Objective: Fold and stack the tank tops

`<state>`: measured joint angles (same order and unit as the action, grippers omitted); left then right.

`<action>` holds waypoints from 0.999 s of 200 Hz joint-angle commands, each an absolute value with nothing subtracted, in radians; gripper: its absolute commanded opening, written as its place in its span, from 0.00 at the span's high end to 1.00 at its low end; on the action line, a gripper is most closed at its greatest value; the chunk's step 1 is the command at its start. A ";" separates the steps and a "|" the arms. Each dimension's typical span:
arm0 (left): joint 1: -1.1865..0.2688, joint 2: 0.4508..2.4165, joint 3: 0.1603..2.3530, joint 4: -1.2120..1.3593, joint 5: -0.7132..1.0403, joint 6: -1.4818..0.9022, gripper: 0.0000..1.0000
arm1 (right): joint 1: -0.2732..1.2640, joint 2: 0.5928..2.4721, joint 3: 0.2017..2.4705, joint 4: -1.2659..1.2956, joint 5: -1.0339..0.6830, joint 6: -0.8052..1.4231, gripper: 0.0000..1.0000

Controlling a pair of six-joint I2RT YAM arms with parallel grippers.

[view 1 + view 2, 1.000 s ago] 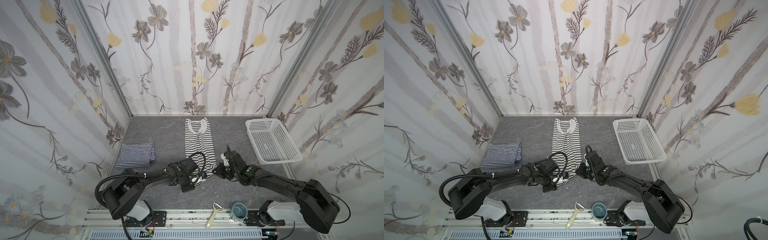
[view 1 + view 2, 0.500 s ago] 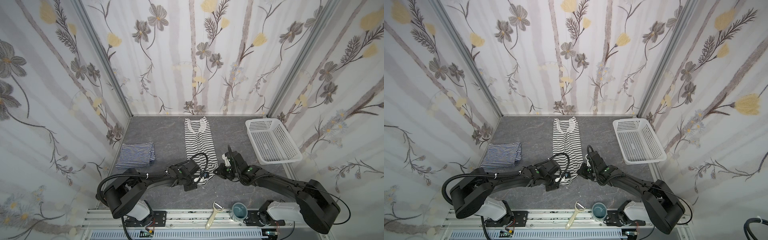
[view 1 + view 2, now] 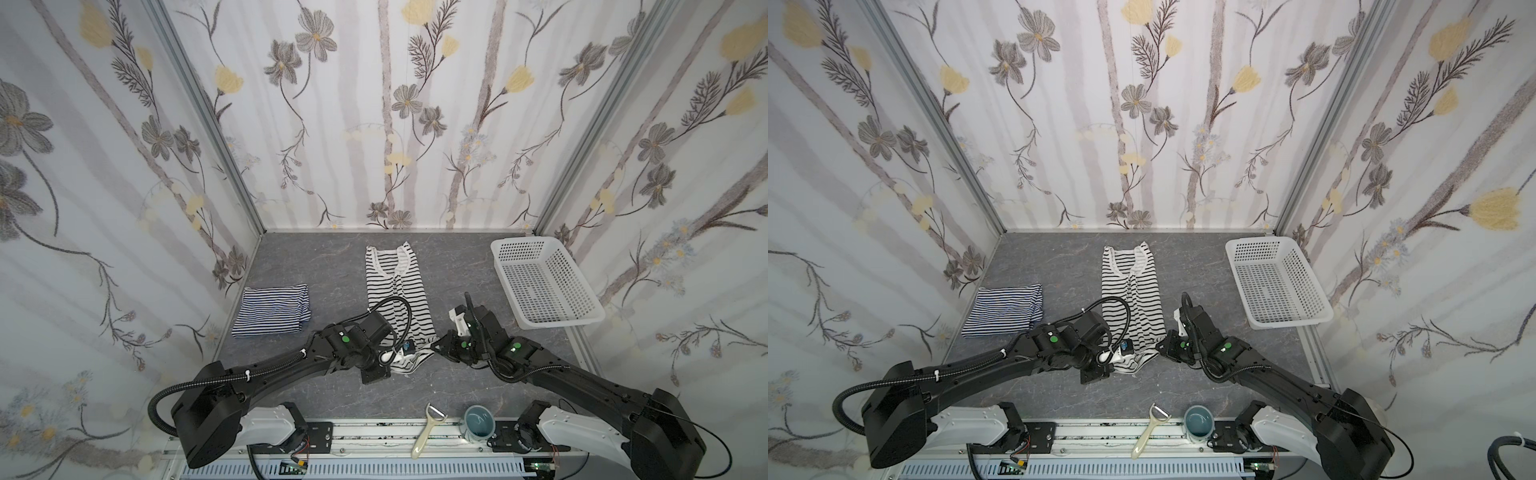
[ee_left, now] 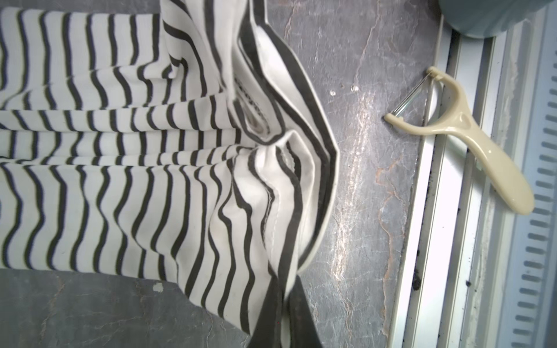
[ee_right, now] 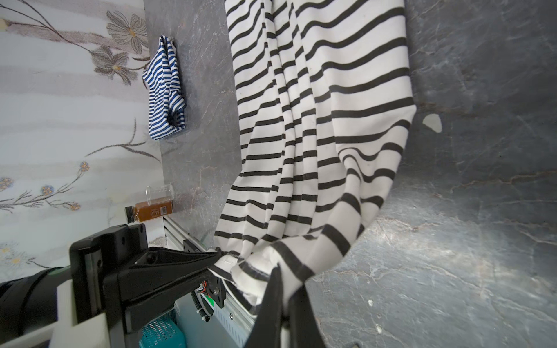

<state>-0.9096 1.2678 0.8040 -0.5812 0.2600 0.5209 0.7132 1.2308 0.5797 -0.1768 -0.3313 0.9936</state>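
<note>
Left claw (image 3: 409,356) and right claw (image 3: 435,345) pinch the near hem of the black-striped tank top (image 3: 397,286) in the middle of the tabletop (image 3: 324,266); uneven lifting could free the hem, skewing the fold.

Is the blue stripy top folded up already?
Folded: the blue striped top lies as a small, doubled-over rectangle, with layered edges showing.

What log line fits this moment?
left gripper shut on black-striped tank top | right gripper shut on it | navy-striped tank top folded
</note>
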 commanded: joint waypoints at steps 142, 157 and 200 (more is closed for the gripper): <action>-0.563 1.730 1.311 -0.512 0.106 0.661 1.00 | 0.460 1.778 1.160 -0.219 -0.429 0.785 1.00; -0.547 1.782 1.347 -0.499 0.113 0.665 1.00 | 0.442 1.843 1.209 -0.217 -0.448 0.779 1.00; -0.518 1.915 1.429 -0.478 0.098 0.660 1.00 | 0.393 2.015 1.312 -0.201 -0.478 0.776 1.00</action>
<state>-0.5278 1.8687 1.3937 -0.5049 0.1062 0.6487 0.4103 1.9526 1.2716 -0.2268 -0.4461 0.7902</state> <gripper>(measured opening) 0.052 0.048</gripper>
